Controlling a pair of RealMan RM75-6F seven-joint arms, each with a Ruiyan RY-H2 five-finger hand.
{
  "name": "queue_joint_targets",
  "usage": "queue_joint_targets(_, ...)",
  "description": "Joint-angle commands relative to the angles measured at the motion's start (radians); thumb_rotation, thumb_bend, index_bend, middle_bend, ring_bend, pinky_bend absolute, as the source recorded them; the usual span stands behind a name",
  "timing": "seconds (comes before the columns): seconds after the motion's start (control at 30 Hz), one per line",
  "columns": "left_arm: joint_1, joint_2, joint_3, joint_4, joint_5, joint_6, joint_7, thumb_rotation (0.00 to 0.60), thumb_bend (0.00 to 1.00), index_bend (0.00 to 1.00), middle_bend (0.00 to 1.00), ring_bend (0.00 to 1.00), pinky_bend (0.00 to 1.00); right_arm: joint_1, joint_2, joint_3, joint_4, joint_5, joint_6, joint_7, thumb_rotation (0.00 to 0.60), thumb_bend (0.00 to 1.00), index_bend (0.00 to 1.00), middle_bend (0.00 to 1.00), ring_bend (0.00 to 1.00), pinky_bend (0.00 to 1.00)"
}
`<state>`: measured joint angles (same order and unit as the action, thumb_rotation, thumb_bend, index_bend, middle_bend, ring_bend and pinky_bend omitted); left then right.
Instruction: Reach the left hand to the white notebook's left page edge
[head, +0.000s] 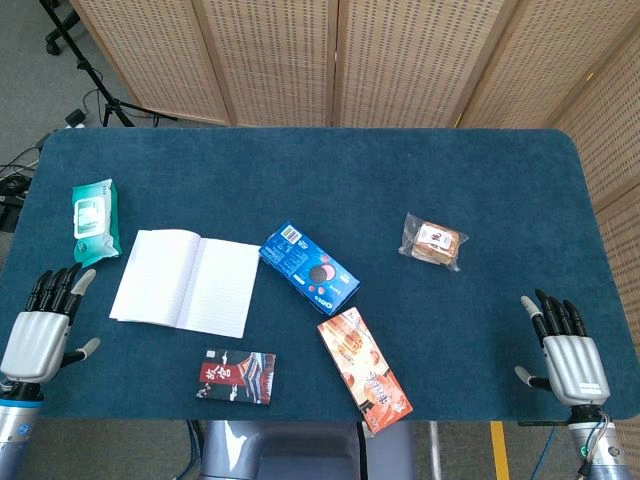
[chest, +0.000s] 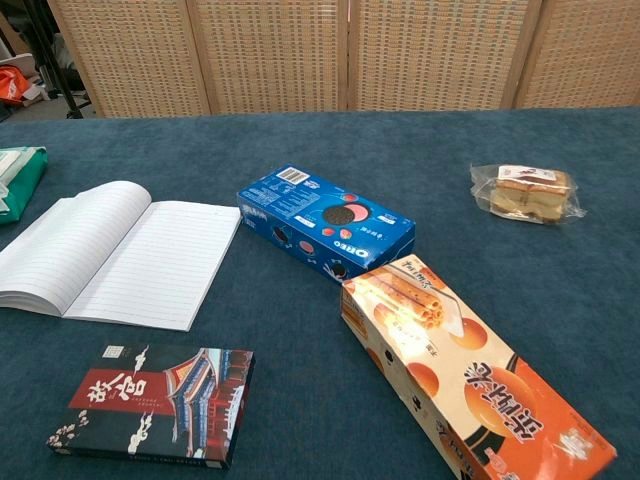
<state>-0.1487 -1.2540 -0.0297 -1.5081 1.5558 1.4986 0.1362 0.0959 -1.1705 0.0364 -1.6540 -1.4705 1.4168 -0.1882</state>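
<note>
The white notebook (head: 186, 282) lies open on the blue table, left of centre; it also shows in the chest view as the lined notebook (chest: 115, 253). Its left page edge faces my left hand (head: 42, 330), which hovers near the table's front left corner, fingers apart and holding nothing, a short way to the left of and below that edge. At the front right corner my right hand (head: 565, 350) is likewise open and empty. Neither hand appears in the chest view.
A green wipes pack (head: 95, 220) lies behind the notebook's left side. A blue Oreo box (head: 309, 267), an orange snack box (head: 363, 369), a dark patterned box (head: 236, 377) and a wrapped cake (head: 434, 241) lie on the table (head: 330, 170).
</note>
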Motion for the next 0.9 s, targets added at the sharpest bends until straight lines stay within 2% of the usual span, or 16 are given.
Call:
queue_joint_targets(0.03,0.000,0.000,0.000,0.001,0.000,-0.001,-0.001,0.600,0.01,0.00,0.00,0.00,0.00,0.000,0.000,0.000,0.000,0.000,-0.001,-0.001,0.600,0.05,0.00,0.00,0.00,0.00)
queue_joint_targets(0.9,-0.016,-0.005,-0.004,0.011,-0.017,-0.041,-0.009,0.600,0.01,0.00,0.00,0.00,0.00,-0.004,0.005,0.007,-0.001,0.011,0.007,0.006,0.600,0.05,0.00,0.00,0.00,0.00)
